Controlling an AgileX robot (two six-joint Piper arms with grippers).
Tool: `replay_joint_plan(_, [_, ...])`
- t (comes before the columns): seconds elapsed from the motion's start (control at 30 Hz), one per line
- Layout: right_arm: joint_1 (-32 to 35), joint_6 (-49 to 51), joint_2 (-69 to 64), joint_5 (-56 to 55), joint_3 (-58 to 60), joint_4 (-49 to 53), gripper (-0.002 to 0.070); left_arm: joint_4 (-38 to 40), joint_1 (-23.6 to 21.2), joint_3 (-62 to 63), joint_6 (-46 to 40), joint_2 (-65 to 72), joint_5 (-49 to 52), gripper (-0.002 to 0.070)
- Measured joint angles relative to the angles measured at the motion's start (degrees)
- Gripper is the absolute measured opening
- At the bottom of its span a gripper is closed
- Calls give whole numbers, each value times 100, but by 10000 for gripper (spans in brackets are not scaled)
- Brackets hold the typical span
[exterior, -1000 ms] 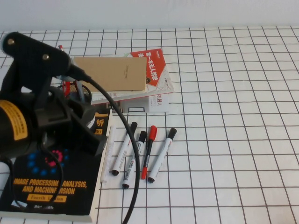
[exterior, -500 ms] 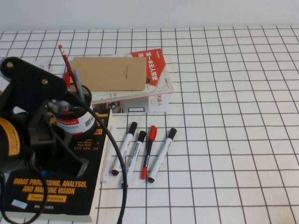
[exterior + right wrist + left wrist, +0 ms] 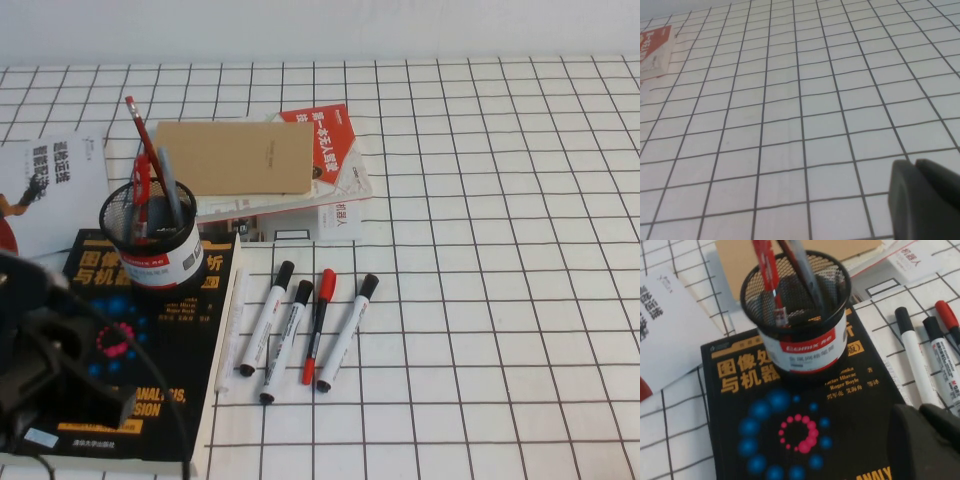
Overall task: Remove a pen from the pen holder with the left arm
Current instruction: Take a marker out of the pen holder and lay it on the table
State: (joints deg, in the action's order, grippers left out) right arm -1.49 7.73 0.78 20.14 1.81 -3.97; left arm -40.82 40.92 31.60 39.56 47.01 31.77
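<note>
Hard to call progress tbh. Can see the pen holder (image 3: 150, 240) standing on the black book (image 3: 130, 370), red pen (image 3: 140, 140) and grey pen (image 3: 170, 185) inside. Also four markers (image 3: 293, 328) lying right of it, no telling whether from it. Got the left gripper (image 3: 918, 412) low near the holder, robot's side, fingers pressed together on nothing. Spotted the right gripper (image 3: 915, 167) well away from the holder over bare counter (image 3: 790, 125), fingers looking closed too.
</note>
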Motion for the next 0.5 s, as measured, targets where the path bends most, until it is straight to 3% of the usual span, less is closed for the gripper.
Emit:
replay_joint_plan(0.3, [0,0,0,0,0,0,-17,24,-1315,-1366,372,-1625,-995,-1])
replay_joint_plan(0.5, [0,0,0,0,0,0,-17,1276,-2541,-1944,-1273,-2922,-1382,-1])
